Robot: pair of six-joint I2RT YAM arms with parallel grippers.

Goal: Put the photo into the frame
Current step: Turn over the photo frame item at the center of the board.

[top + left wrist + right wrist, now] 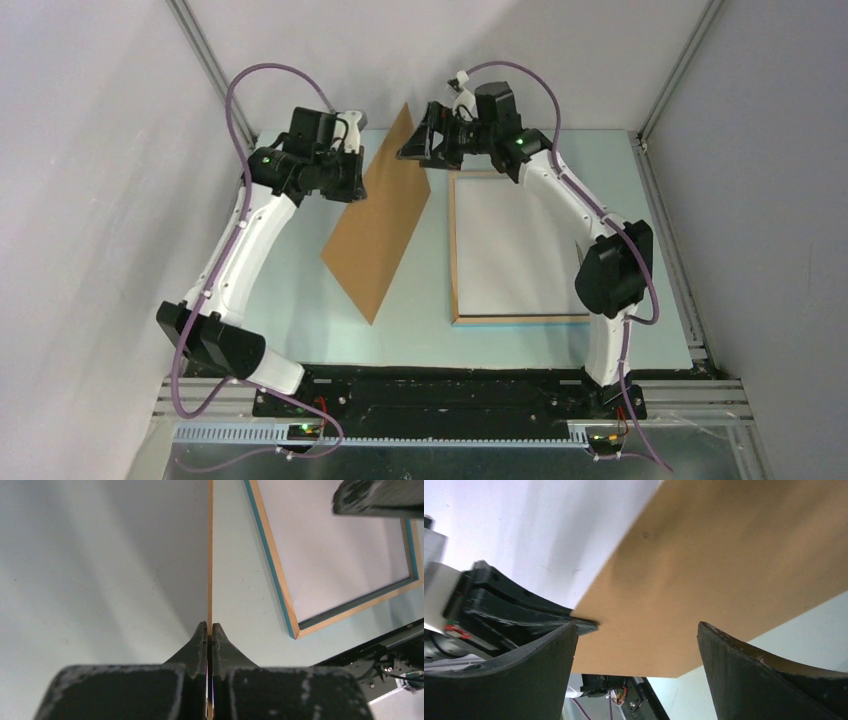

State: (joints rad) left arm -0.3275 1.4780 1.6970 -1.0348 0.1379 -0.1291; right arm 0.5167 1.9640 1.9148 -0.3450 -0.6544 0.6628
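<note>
Two arms reach over a pale table (pixel 290 300). Left gripper (pixel 210 630) is clamped tight on the edge of a brown backing board (pixel 378 225), holding it tilted on edge. Right gripper (pixel 636 627) hangs wide open at the board's far corner, gripping nothing. Just right of the board, the frame (pixel 520 319) lies flat, wood side up, with a white sheet (pixel 515 245) filling it.

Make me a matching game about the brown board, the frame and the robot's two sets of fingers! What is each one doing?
Things:
1. brown board
2. frame
3. left fingers
4. right fingers

States:
A. spread wide open
B. lying flat
C. pinched shut on a thin edge
D. held up on edge

Pairs: 1-D, 2-B, 3-C, 4-A
</note>
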